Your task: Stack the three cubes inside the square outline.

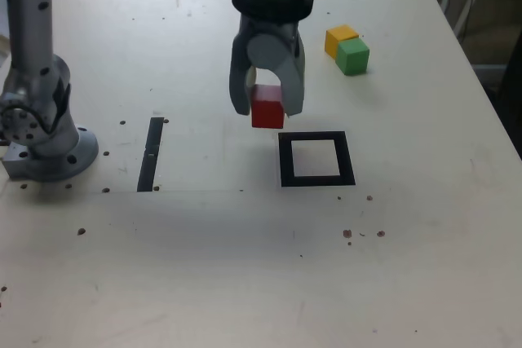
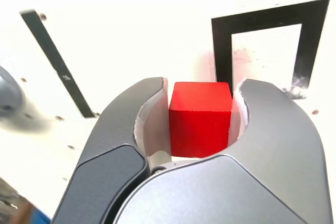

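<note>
White worktop (image 1: pixel 245 283) fills the exterior view, with a thin black strip (image 1: pixel 150 154) toward its left. Mid-frame, the gripper (image 1: pixel 267 110) hangs with fingers pinching the red cube (image 1: pixel 267 109), clear of the surface. Just right lies the empty square outline (image 1: pixel 316 159), probably its destination; the touching yellow cube (image 1: pixel 340 39) and green cube (image 1: pixel 353 56) wait beyond.

A white table (image 1: pixel 245 275) carries a thin black strip (image 1: pixel 151 153) toward the exterior view's left. Small dark specks (image 1: pixel 363 234) dot its near right part, and others lie scattered elsewhere.
</note>
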